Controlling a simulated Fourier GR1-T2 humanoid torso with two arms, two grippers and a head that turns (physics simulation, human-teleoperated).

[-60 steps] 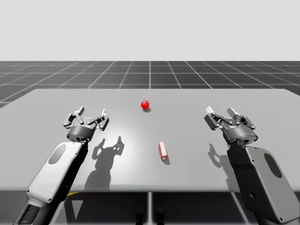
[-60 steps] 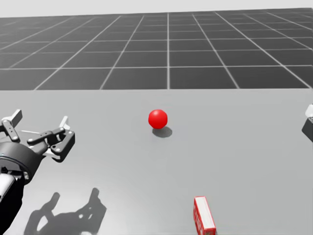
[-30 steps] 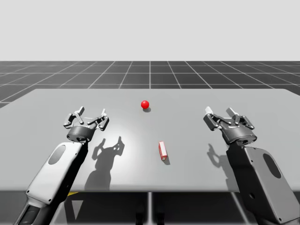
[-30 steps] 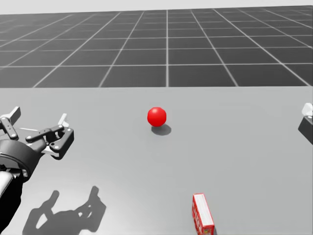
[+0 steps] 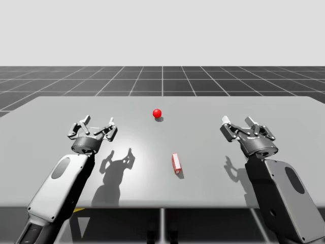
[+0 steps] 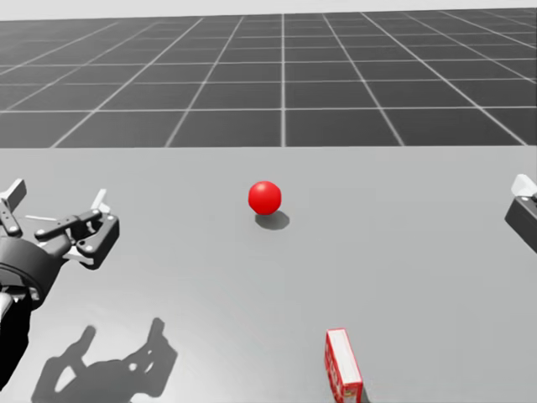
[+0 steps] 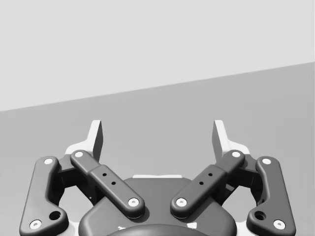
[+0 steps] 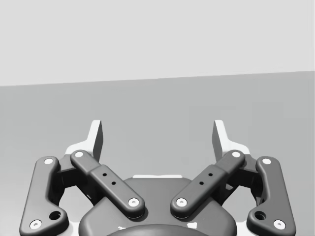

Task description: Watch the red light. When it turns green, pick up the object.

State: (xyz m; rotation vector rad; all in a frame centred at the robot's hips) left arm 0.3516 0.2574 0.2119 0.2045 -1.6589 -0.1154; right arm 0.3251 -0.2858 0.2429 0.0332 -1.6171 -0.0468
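High view: left end effector point(image 5: 99, 122) and right end effector point(image 5: 237, 123), both spread wide, empty. One small red rectangular box point(image 5: 176, 163) lies on grey surface point(image 5: 51, 117) between them, slightly behind; round red light sphere point(image 5: 157, 113) ahead.

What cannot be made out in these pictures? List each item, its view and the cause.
The red box: head view, its near end is cut off by the bottom edge.
My right gripper: head view, the right edge cuts off all but one finger.
My left arm: head view, the left edge cuts off most of it.
Print on the red box: high view, too small.
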